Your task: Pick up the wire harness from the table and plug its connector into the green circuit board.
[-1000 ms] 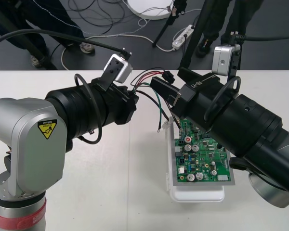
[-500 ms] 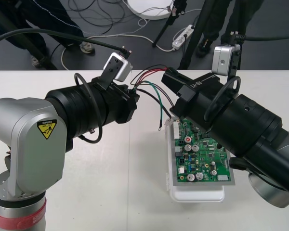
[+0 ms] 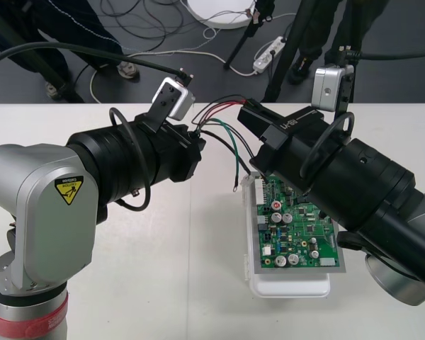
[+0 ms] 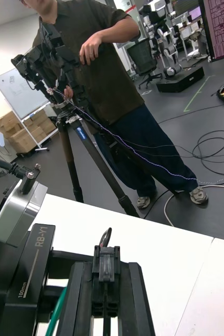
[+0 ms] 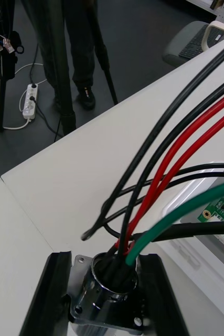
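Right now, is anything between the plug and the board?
Nothing visible. The right gripper holds the plug near the board's far end; its arm covers part of the board, and a loose wire hangs by its far corner. The left gripper holds the socket.

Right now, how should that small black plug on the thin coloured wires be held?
Probably across its two long flat sides, one finger from each: the small black plug is a narrow block, and the right gripper pinches it so, its end poking past the fingers.
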